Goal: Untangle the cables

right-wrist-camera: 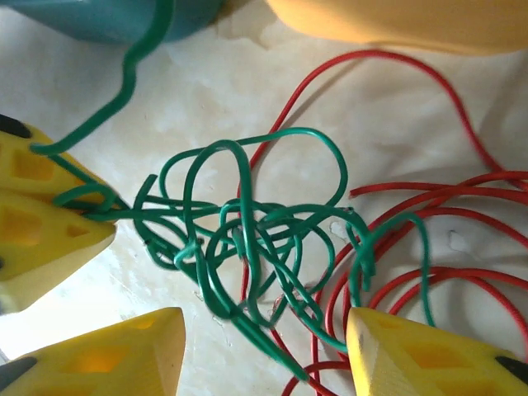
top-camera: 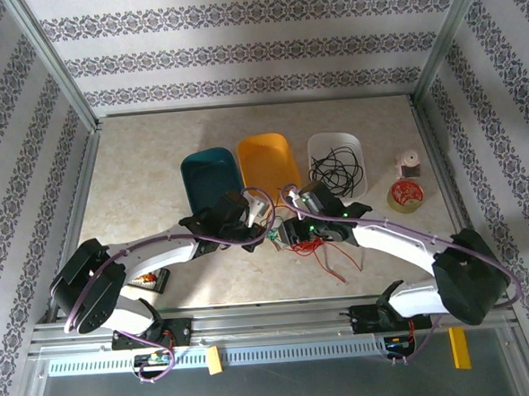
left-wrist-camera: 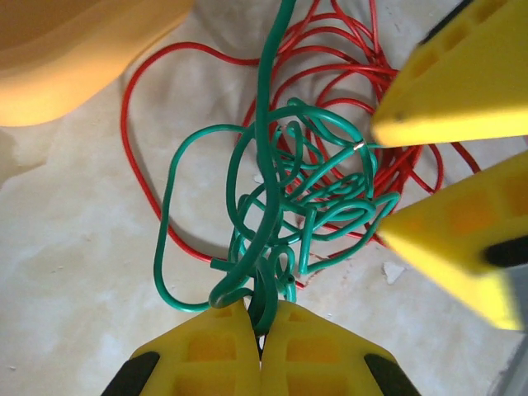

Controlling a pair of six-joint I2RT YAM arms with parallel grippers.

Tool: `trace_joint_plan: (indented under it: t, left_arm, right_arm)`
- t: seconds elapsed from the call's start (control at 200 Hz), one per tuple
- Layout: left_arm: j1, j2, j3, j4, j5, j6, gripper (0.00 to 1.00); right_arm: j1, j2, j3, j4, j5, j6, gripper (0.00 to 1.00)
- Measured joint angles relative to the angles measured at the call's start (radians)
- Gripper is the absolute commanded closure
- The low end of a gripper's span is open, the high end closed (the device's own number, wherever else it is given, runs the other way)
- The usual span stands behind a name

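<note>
The cables [top-camera: 317,247] look light, thin and springy. They should bend freely, keep their curls and slip through a loose pinch, while a hard pull would likely tighten the knot. The best hold seems to be a free outer loop or loose end, not the dense middle.

The green cable [left-wrist-camera: 280,210] is a tight snarl of small overlapping loops. The red cable [right-wrist-camera: 379,54] lies under and around it in wider, looser curves. Only the red one rests on the pale worktop [left-wrist-camera: 74,272] just in front of the orange bin [top-camera: 267,166], on the arms' side.

The left gripper [left-wrist-camera: 260,307] is pinched closed on a green strand at the snarl's edge. The right gripper [right-wrist-camera: 266,322] is partly open, straddling the snarl and holding nothing.
</note>
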Motion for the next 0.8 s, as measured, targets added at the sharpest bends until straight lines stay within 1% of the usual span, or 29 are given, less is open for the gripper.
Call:
trace_joint_plan:
  t: [0.065, 0.1, 0.22, 0.25, 0.3, 0.355, 0.425, 0.59, 0.8]
  left_arm:
    - [0.000, 0.000, 0.001, 0.000, 0.021, -0.001, 1.00]
    - [0.001, 0.000, 0.001, 0.000, 0.031, -0.001, 1.00]
    - [0.022, 0.000, 0.001, 0.001, 0.065, -0.017, 1.00]
    - [0.033, -0.002, 0.000, 0.001, 0.070, -0.024, 0.93]
    - [0.053, -0.009, -0.007, 0.003, 0.074, -0.033, 0.81]
    - [0.074, -0.026, -0.021, 0.005, 0.079, -0.047, 0.60]
    - [0.091, -0.044, -0.033, 0.004, 0.081, -0.055, 0.51]
    - [0.093, -0.036, -0.033, 0.005, 0.106, -0.052, 0.37]
    - [0.093, 0.041, 0.001, 0.004, 0.140, -0.042, 0.34]
  right_arm:
    - [0.000, 0.052, 0.029, 0.005, 0.007, -0.007, 0.46]
    - [0.000, 0.081, 0.047, 0.012, 0.014, -0.012, 0.49]
    - [-0.003, 0.185, 0.109, 0.024, 0.024, -0.023, 0.69]
    - [-0.003, 0.211, 0.121, 0.027, 0.024, -0.026, 0.71]
    - [-0.003, 0.241, 0.127, 0.032, 0.024, -0.029, 0.71]
    - [-0.003, 0.253, 0.120, 0.033, 0.020, -0.028, 0.70]
    - [-0.003, 0.247, 0.095, 0.043, 0.016, -0.027, 0.70]
    - [-0.002, 0.213, 0.039, 0.090, 0.006, -0.024, 0.70]
    - [-0.002, 0.185, -0.002, 0.125, -0.002, -0.024, 0.71]
